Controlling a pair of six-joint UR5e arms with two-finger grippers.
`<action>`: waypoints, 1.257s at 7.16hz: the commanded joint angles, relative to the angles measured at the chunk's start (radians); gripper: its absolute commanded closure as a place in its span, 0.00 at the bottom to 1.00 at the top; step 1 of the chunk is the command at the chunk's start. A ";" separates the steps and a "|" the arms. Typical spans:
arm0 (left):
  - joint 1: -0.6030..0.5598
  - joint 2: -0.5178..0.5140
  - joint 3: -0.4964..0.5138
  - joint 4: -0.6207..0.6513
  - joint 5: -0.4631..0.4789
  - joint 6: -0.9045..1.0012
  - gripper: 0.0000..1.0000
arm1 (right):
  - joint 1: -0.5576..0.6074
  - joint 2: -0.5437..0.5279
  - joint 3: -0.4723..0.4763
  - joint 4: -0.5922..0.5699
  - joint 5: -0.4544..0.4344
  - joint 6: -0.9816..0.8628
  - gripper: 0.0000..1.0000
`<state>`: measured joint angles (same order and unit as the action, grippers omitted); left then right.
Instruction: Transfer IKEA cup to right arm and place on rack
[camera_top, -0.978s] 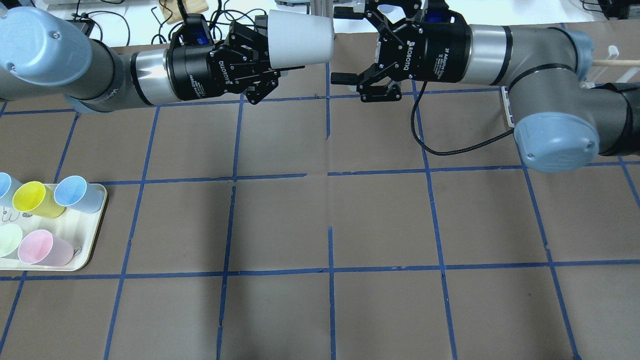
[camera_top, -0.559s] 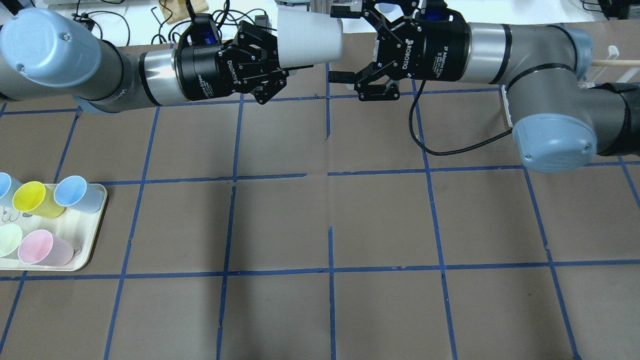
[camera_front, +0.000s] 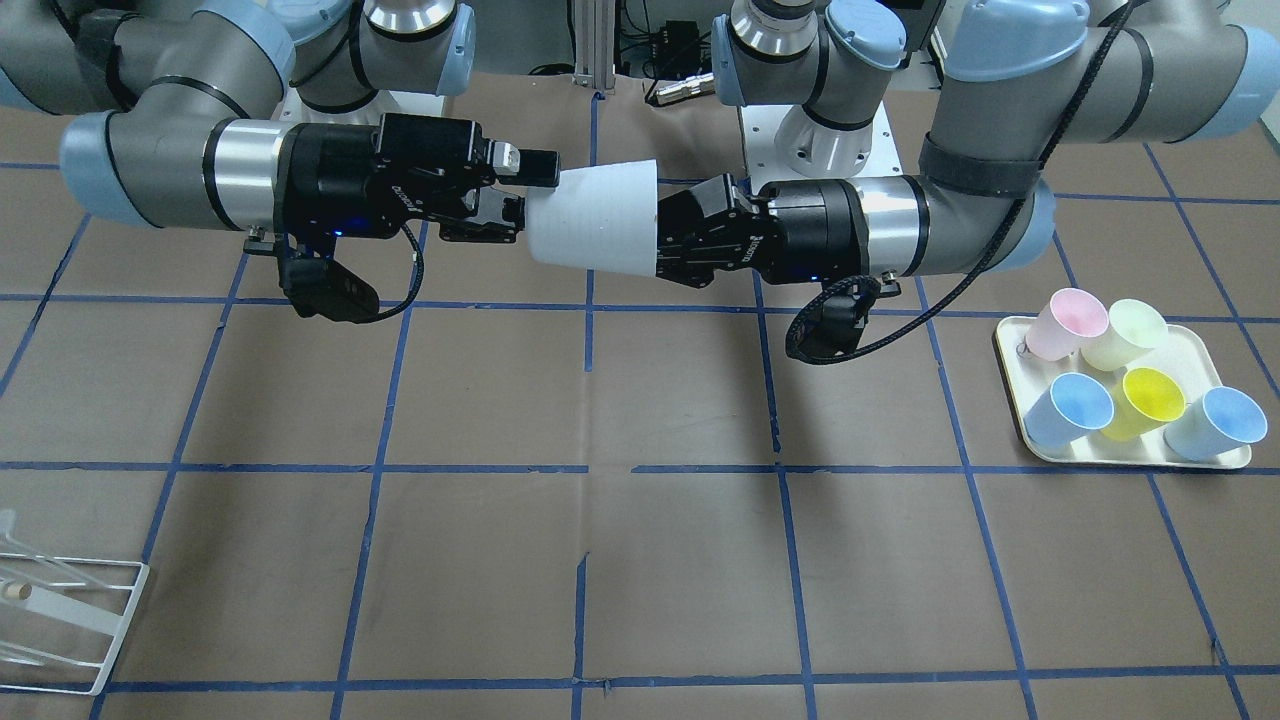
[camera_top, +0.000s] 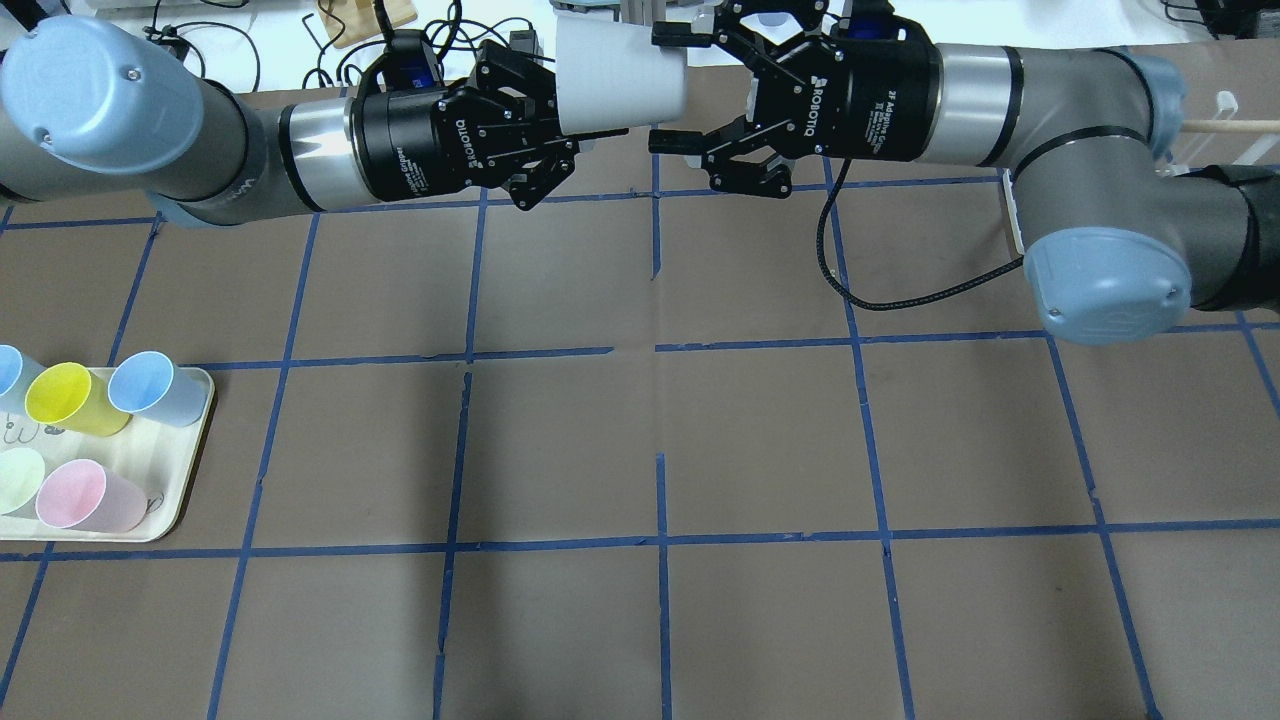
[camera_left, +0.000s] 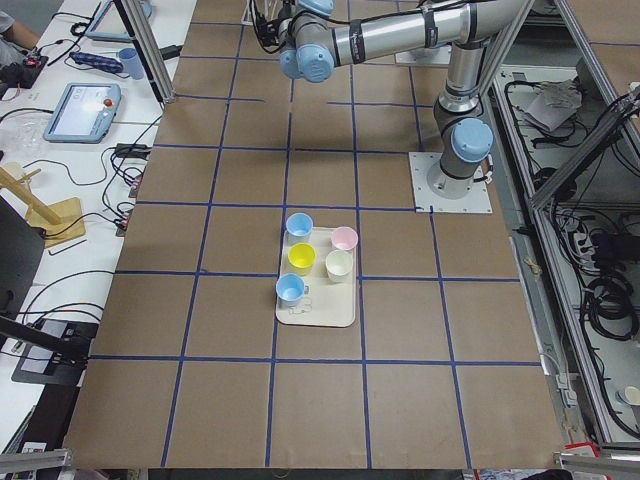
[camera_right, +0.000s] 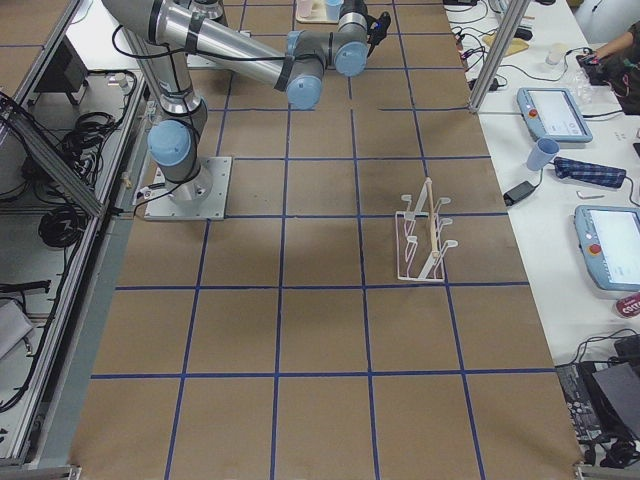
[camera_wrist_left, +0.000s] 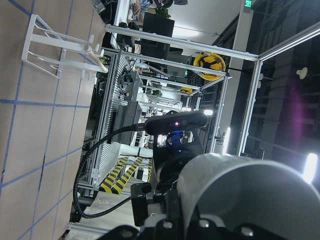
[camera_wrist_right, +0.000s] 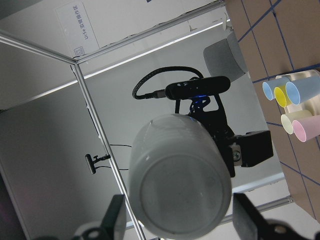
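Observation:
The IKEA cup (camera_top: 620, 82), a whitish tapered tumbler, lies horizontal in the air over the table's far middle. My left gripper (camera_top: 556, 98) is shut on its rim end. My right gripper (camera_top: 676, 88) is open, its two fingers above and below the cup's base end without closing on it. The front-facing view shows the same: the cup (camera_front: 595, 228) is between the left gripper (camera_front: 668, 238) and the open right gripper (camera_front: 520, 198). The right wrist view looks at the cup's base (camera_wrist_right: 180, 195) between its fingers (camera_wrist_right: 116, 220). The white wire rack (camera_right: 425, 240) stands on the right side of the table.
A cream tray (camera_top: 172, 505) at the table's left holds several coloured tumblers; it also shows in the front-facing view (camera_front: 1130, 460). The rack's corner (camera_front: 60, 620) shows at that view's lower left. A black cable (camera_top: 900, 295) hangs from the right wrist. Blue tape lines grid the brown table.
The left arm carried the cup a little to the right, then held still. The right gripper moved slightly left, and its open fingers now straddle the cup's base end.

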<state>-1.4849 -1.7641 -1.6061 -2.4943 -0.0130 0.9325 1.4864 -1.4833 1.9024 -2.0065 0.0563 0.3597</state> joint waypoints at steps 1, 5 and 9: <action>0.000 0.000 0.000 0.000 0.001 -0.003 0.98 | 0.000 0.001 0.001 0.000 0.022 0.016 0.49; 0.000 0.000 0.006 0.002 0.010 -0.003 0.46 | -0.002 0.003 0.006 0.000 0.034 0.022 0.87; 0.005 0.008 0.029 0.003 0.016 -0.102 0.00 | -0.011 -0.002 0.007 0.000 0.042 0.038 0.89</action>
<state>-1.4836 -1.7603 -1.5862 -2.4921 0.0024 0.8784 1.4802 -1.4845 1.9100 -2.0064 0.0978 0.3922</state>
